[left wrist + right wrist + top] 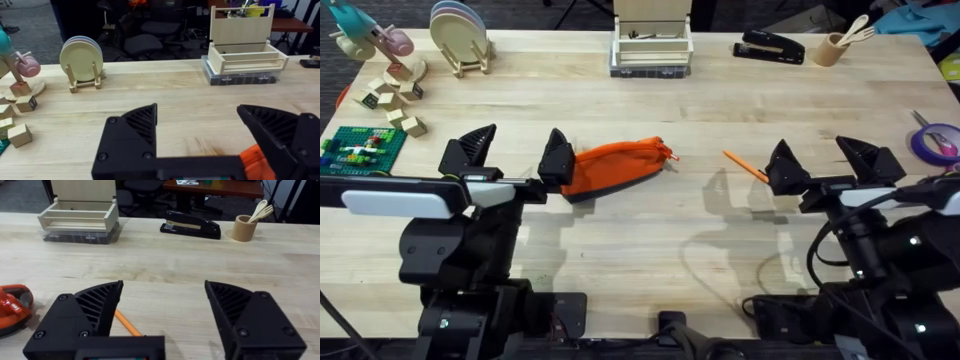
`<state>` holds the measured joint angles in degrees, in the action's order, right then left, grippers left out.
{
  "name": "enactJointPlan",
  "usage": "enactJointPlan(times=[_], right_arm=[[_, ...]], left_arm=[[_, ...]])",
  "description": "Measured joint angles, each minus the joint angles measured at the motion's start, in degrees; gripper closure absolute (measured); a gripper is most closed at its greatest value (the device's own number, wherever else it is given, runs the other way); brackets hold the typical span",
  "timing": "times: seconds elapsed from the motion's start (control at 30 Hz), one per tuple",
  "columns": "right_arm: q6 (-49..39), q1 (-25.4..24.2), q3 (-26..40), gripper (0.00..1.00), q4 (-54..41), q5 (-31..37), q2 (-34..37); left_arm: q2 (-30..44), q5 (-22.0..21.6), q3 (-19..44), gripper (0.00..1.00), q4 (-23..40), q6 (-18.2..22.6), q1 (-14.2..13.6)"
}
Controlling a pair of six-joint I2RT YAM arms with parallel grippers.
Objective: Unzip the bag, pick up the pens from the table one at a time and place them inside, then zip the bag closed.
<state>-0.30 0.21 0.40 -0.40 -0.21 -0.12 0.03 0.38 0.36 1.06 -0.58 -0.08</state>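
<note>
While both claws gape, the left claw [513,155] beside the bag [616,166] must next seize its zipper pull [667,152].

The wooden bench [650,230] is carrying an orange bag [615,167] at its middle, a pen [745,165] lying right of it, and a stapler [769,47] sitting far right.
</note>
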Motion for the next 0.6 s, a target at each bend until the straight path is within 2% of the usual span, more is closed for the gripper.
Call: enactJointPlan(times=[0.5, 0.6], right_arm=[[-0.39, 0.00, 0.04, 0.005, -0.23, 0.42, 0.02], [-0.49, 0.00, 0.44, 0.005, -1.29, 0.19, 0.02]], left_arm=[[0.02, 0.02, 0.00, 0.008, 0.03, -0.02, 0.00], [0.02, 0.07, 0.10, 0.008, 1.69, -0.04, 0.00]])
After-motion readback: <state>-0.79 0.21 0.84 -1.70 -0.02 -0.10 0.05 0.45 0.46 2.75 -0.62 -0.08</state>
